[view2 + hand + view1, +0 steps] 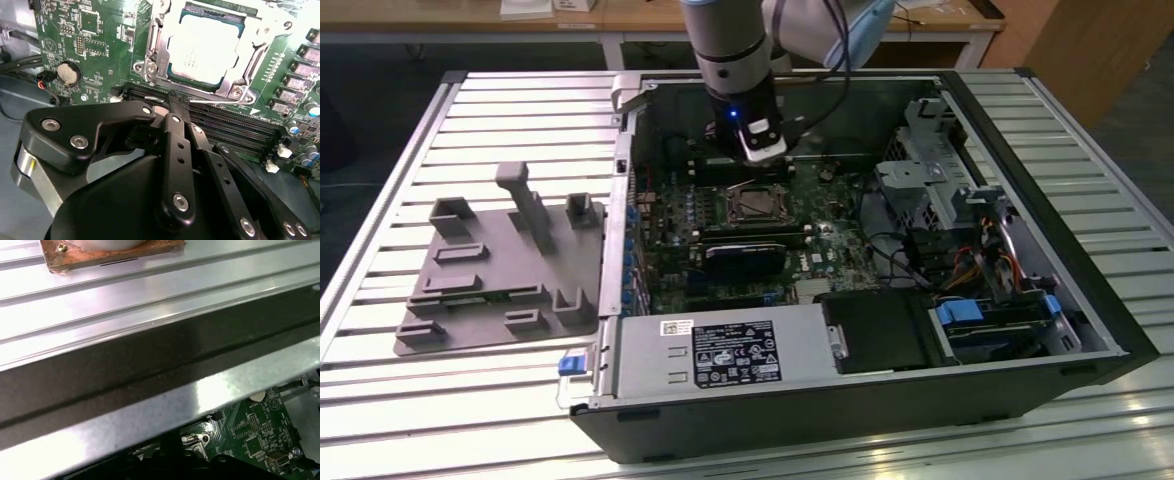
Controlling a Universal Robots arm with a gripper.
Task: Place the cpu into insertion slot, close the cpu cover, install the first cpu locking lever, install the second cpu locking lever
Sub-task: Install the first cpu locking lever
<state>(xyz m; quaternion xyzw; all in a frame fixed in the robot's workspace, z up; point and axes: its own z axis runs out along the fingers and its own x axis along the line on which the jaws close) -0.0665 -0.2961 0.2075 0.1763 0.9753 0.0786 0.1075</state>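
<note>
**Q:** How is the arm posed?
**A:** In the exterior view the arm [727,55] stands almost vertical inside the open computer case [1107,335]. Its wrist points down at the green motherboard [85,45].

**Q:** What is the state of the gripper?
**A:** In the second wrist view the gripper [175,99] has its black fingers [172,135] pressed together at the tips. They sit low over the long memory slots [235,131]. Whether the tips pinch anything cannot be told.

**Q:** Where is the cpu?
**A:** The cpu [205,47] lies flat in the insertion slot [197,84], silver top upward. The cpu cover [239,75] lies down over its edges, framing it. The fingertips are just beside that frame's near edge.
</note>
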